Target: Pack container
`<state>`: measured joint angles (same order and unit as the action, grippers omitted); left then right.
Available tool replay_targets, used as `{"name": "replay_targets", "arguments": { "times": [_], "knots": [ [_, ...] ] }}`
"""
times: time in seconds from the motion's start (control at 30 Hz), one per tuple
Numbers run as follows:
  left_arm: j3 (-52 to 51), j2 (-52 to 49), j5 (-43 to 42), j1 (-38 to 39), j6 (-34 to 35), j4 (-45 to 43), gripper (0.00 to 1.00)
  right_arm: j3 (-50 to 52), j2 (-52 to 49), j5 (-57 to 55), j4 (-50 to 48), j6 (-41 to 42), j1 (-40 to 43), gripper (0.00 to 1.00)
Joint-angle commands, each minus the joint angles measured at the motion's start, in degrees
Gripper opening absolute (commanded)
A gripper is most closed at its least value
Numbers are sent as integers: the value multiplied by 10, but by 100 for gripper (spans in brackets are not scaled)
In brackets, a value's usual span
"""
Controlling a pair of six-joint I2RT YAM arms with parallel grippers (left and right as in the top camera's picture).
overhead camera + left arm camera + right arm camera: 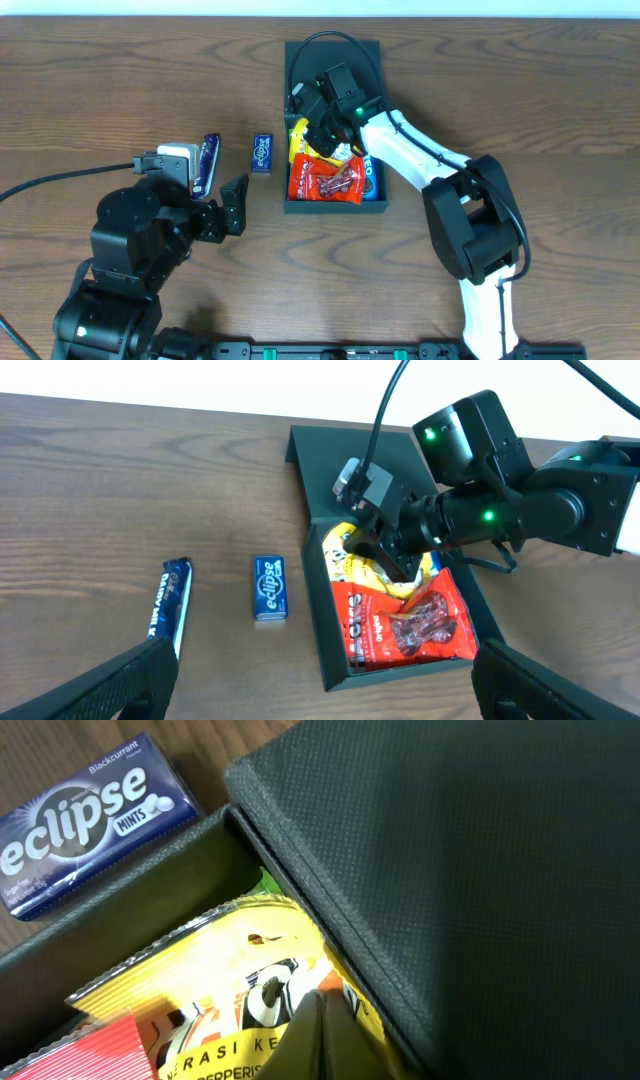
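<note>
The dark teal container [288, 205] lies open at mid-table, its flat lid [335, 60] folded back. Inside are a yellow packet [298, 138], a red packet [325, 182] and a blue packet [370, 180]. My right gripper [325, 135] is down inside the box. In the right wrist view its fingers [320, 1020] are shut together with the tips on the yellow packet [200, 980], beside the lid [480, 870]. My left gripper [235, 205] is open and empty, left of the box. In the left wrist view [325, 660] its fingers frame the container [312, 610].
A blue Eclipse mints tin [262, 153] lies just left of the box; it also shows in the left wrist view [268, 587] and the right wrist view [80, 815]. A blue Dairy Milk bar [207, 163] lies further left, also in the left wrist view [168, 605]. The right arm's cable loops over the lid.
</note>
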<state>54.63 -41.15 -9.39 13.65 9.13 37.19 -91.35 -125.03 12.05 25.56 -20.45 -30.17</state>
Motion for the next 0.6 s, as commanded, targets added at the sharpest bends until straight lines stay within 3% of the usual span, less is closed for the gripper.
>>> {"name": "replay_targets", "arguments": {
  "times": [0.0, 0.37, 0.57],
  "knots": [
    [7, 1, 6, -1, -6, 1, 95, -2, -16, 5, 3, 7, 0, 1],
    [7, 0, 62, -1, -6, 1, 95, -9, 180, 30, 27, 42, 3, 1],
    [7, -39, 137, -1, -6, 0, 95, -9, 259, 28, 58, 42, 18, 1]
  ]
}}
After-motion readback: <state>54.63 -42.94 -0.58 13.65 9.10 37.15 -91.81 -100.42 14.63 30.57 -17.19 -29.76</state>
